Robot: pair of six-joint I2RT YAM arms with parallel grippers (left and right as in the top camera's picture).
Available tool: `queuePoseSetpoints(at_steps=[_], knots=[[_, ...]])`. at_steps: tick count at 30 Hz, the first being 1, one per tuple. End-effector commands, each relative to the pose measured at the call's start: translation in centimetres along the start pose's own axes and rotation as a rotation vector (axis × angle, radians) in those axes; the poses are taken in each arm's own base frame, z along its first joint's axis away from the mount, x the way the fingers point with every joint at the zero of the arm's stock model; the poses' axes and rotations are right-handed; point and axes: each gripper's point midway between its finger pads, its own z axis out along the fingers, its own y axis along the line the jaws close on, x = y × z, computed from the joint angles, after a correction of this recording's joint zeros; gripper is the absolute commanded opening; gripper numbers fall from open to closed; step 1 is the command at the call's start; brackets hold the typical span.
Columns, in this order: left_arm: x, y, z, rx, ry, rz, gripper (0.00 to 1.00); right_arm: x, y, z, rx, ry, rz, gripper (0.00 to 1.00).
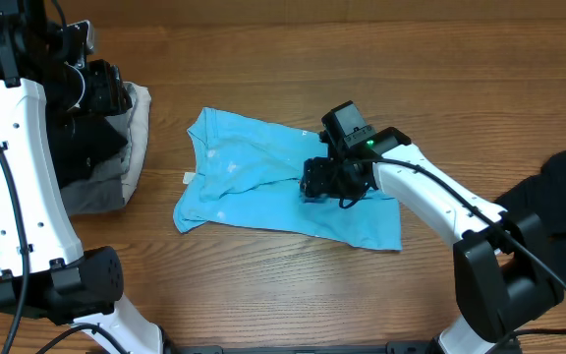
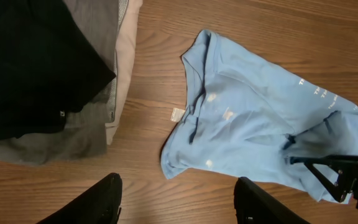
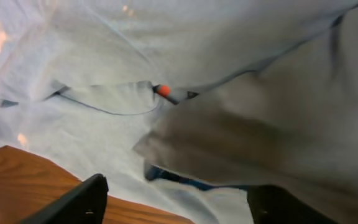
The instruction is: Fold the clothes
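Mid-fold on the T-shirt (image 1: 254, 169), our left gripper (image 2: 178, 199) and right gripper (image 3: 179, 200) gape empty; next we must grasp a hem.

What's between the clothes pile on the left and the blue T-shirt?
Bare table, just the T-shirt's white label poking out; seen in the left wrist view.

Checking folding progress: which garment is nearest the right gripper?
The light-blue T-shirt, spread mid-table directly beneath the right gripper; the black, grey and beige garments lie piled far left.
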Motion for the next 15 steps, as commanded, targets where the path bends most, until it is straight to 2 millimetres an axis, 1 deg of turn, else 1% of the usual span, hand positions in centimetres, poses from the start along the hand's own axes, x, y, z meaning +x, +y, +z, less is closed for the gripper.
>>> queuePoseSetpoints(at_steps=[1,5,7,10,12,15], knots=[[0.0,-0.5,-0.3,0.024,-0.008,0.0,0.61,-2.0,-1.7,-1.8,0.013,-0.056,0.068,0.75],[0.0,-0.5,-0.3,0.024,-0.008,0.0,0.62,-3.1,-5.1,-4.1,0.029,-0.085,0.17,0.7],[0.0,-0.5,-0.3,0.024,-0.008,0.0,0.63,-3.5,-7.2,-5.3,0.038,-0.099,0.232,0.64],[-0.1,-0.5,-0.3,0.024,-0.008,0.0,0.68,-3.5,-9.8,-6.2,0.053,-0.093,0.311,0.57],[-0.1,-0.6,-0.3,0.024,-0.009,0.001,0.69,-3.3,-10.6,-6.2,0.04,-0.08,0.323,0.56],[-0.1,-0.6,-0.3,0.024,-0.008,0.002,0.7,-3.2,-10.0,-5.8,-0.009,-0.07,0.292,0.56]])
